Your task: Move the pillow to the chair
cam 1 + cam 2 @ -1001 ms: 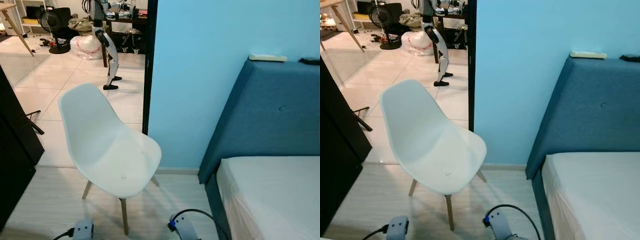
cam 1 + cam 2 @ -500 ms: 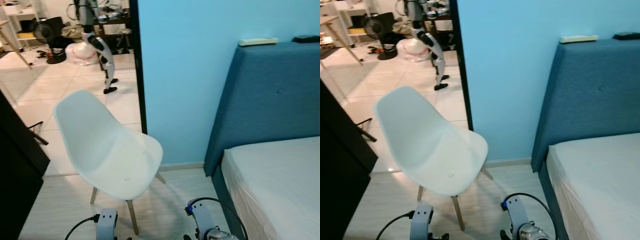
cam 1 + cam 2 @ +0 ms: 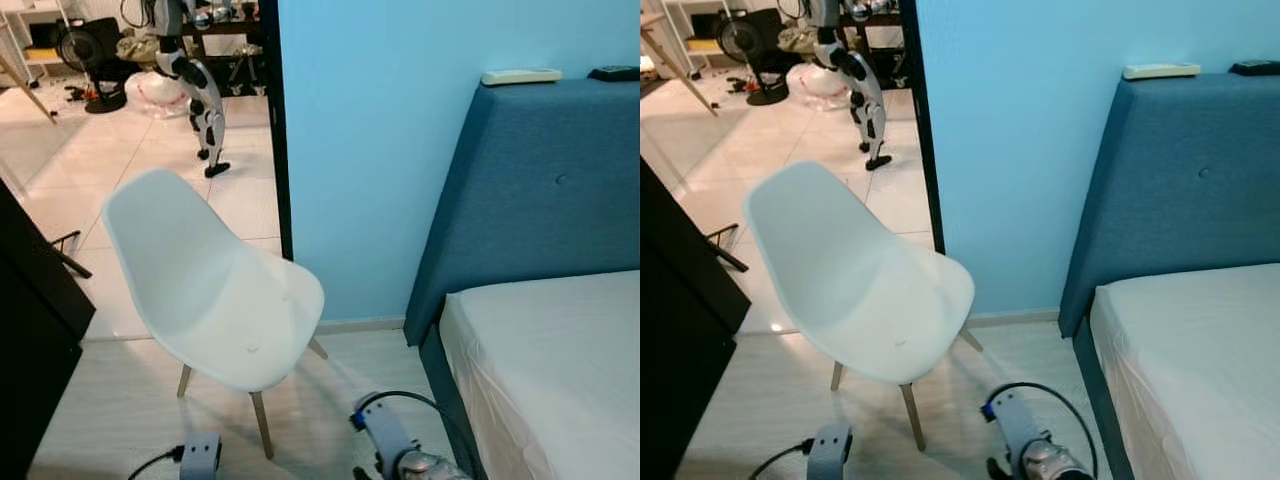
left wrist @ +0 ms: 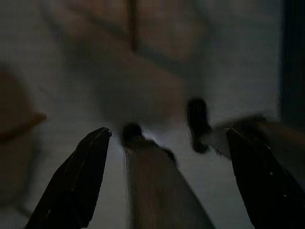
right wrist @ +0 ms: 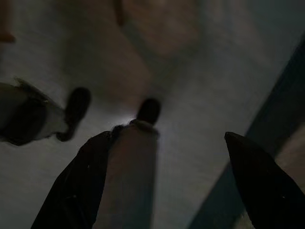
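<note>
1. Since a second ago your head camera has swung toward the bed: the white chair (image 3: 215, 290) sits a little further left in the head views, and more of the mattress (image 3: 545, 365) has come in. Treat that as the robot turning, not the furniture moving.
2. You are at the search-and-approach step. No pillow can be seen in these pictures; the visible stretch of mattress below the blue headboard (image 3: 530, 190) is bare, so you cannot yet say where the pillow lies.
3. Both arms hang low. The left gripper (image 4: 162, 181) points at the pale floor with its jaws spread wide and nothing between them; the right gripper (image 5: 167, 181) does the same beside the dark bed frame, jaws equally wide and empty.
4. The chair seat is bare and stands just beside the doorway, near the head of the bed, so the drop-off looks ready.
5. Your next move probably calls for turning further along the bed until the pillow comes into view, then stepping close enough to reach it with both arms.
</note>
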Available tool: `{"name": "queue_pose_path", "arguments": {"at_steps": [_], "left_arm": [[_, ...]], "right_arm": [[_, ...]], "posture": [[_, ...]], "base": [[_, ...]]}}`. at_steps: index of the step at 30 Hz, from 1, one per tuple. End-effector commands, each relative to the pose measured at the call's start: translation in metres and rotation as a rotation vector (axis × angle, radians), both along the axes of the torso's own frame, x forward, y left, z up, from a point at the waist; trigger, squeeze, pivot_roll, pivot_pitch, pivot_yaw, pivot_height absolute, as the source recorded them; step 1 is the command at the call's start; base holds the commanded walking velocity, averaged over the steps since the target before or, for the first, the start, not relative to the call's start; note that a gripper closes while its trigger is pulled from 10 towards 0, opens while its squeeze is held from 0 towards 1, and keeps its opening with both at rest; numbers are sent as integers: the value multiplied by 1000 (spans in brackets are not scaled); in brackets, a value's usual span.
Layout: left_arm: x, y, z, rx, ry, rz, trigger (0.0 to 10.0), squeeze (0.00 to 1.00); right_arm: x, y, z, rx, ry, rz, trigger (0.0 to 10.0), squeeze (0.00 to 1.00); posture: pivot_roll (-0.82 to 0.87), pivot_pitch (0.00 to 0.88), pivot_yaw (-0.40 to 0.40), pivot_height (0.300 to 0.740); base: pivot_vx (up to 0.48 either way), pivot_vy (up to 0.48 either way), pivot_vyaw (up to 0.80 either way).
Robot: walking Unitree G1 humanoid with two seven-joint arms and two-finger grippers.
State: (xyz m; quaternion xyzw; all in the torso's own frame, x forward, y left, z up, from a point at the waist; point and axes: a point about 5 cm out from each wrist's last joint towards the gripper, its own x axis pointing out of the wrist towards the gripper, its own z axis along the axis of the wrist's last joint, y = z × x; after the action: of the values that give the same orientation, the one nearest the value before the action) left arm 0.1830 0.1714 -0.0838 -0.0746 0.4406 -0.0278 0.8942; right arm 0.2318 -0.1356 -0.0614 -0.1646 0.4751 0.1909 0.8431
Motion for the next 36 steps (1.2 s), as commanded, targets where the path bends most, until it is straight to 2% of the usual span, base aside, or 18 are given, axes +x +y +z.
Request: {"name": "queue_pose_path", "arguments": {"at_steps": [1,2,4,7,10,12,14,17,18,21,26,28,33,34,36], "left_arm": [[7,19,6,58,-28,57,10000,0],[16,30,12,77,-58,92,10000,0],[21,45,18,77,-92,159,10000,0],[19,53,18,74,-95,200,10000,0],[27,59,25,57,-141,236,10000,0],[35,63,31,53,-169,260,10000,0],[44,62,36,82,-190,215,10000,0],[49,59,39,108,-201,156,10000,0],[57,55,44,155,-214,73,10000,0],[63,60,49,148,-235,106,10000,0],[61,73,52,165,-262,207,10000,0],[60,70,53,136,-318,195,10000,0],[55,68,54,132,-372,186,10000,0],[46,64,54,135,-426,195,10000,0],[37,59,58,107,-488,229,10000,0]], "right_arm": [[8,-5,5,-18,-38,-27,10000,0],[19,-6,12,-19,-73,-46,10000,0],[30,-2,20,-1,-109,-58,10000,0],[34,1,24,18,-127,-64,10000,0],[41,7,29,60,-147,-82,10000,0],[46,9,34,52,-167,-67,10000,0],[50,9,37,63,-172,-74,10000,0],[51,11,38,74,-170,-66,10000,0],[52,18,40,69,-171,1,10000,0],[61,21,48,59,-219,29,10000,0],[67,28,55,87,-263,70,10000,0],[71,29,61,115,-308,88,10000,0],[74,31,66,181,-340,101,10000,0],[74,29,68,213,-368,122,10000,0],[73,24,68,211,-394,130,10000,0]], "posture": [[4,80,-38,740],[7,76,-41,740],[0,70,-32,740],[-8,73,-32,740],[-5,67,-48,740],[-9,76,-47,740],[-13,77,-43,740],[-10,76,-41,740],[-8,82,-38,740],[-16,87,-43,740],[-4,85,-51,740],[6,103,-77,740],[10,118,-87,740],[18,134,-96,740],[21,140,-104,740]], "base": [[0,0,0],[0,0,0],[0,0,0],[0,0,0],[0,0,0],[0,0,0],[0,0,0],[0,0,0],[0,0,0],[0,0,0],[0,0,0],[0,0,0],[0,0,0],[0,0,0],[0,0,0]]}}
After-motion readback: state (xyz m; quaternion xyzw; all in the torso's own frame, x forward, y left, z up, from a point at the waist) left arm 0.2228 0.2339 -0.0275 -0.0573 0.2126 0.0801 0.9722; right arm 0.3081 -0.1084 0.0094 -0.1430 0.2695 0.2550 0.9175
